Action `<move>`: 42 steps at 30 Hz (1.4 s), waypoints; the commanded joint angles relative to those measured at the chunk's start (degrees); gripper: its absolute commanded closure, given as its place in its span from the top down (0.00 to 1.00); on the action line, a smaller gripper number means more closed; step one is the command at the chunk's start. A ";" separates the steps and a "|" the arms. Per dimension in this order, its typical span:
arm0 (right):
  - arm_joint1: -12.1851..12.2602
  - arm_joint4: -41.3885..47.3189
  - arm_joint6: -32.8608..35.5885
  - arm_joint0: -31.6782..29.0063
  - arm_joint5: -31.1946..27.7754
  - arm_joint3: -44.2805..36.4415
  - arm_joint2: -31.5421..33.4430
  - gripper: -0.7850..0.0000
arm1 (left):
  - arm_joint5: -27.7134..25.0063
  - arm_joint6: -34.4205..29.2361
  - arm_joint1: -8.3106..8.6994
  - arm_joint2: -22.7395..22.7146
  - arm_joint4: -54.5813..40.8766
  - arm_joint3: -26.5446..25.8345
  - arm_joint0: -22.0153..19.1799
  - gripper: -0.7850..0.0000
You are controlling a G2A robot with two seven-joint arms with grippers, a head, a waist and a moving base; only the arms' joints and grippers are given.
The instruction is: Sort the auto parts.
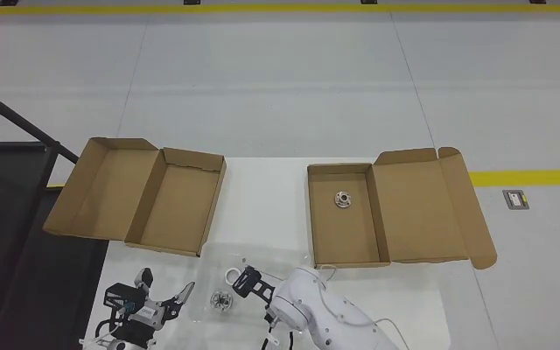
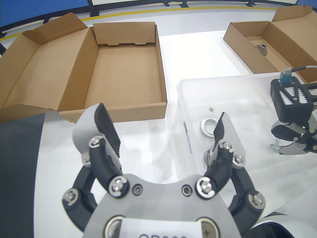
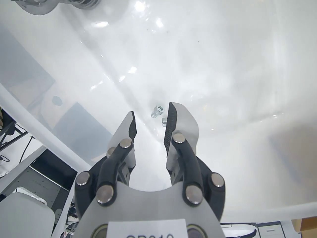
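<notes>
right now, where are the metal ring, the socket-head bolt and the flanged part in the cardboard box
metal ring [image 2: 204, 129]: left wrist view, on its rim
socket-head bolt [image 3: 159, 109]: right wrist view, on its head
flanged part [image 1: 341, 199]: top view, on its hub

Bright, even light falls from overhead. The clear plastic bin [image 3: 223, 50] throws small white glints and hazy reflections, and the white table [image 2: 153, 144] glares almost featureless. Shadows beside the brown cardboard box [image 2: 123, 75] are faint and soft-edged. The yellow floor line [image 2: 138, 10] bows across the left wrist view.
</notes>
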 commanded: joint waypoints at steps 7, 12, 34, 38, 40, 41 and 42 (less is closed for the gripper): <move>-1.07 1.76 0.54 1.35 -0.32 3.28 -0.65 0.31 | 0.00 0.00 0.00 0.00 0.00 0.00 0.00 1.00; -1.54 2.56 0.54 2.04 -0.69 5.28 -0.67 0.31 | 0.00 0.00 0.00 0.00 0.00 0.00 0.00 1.00; -3.79 3.71 0.15 4.92 -0.63 12.42 -1.65 0.16 | 0.00 0.00 0.00 0.00 0.00 0.00 0.00 1.00; -4.13 3.83 0.06 5.39 -0.66 13.31 -1.63 0.00 | 0.00 0.00 0.00 0.00 0.00 0.00 0.00 1.00; -4.19 3.57 -0.54 5.49 -0.37 12.91 -1.41 0.00 | 0.00 0.00 0.00 0.00 0.00 0.00 0.00 1.00; -4.12 3.30 -0.96 5.38 -0.20 12.39 -1.14 0.00 | 0.00 0.00 0.00 0.00 0.00 0.00 0.00 1.00; -3.98 2.96 -1.28 5.14 -0.06 11.57 -0.79 0.00 | 0.00 0.00 0.00 0.00 0.00 0.00 0.00 1.00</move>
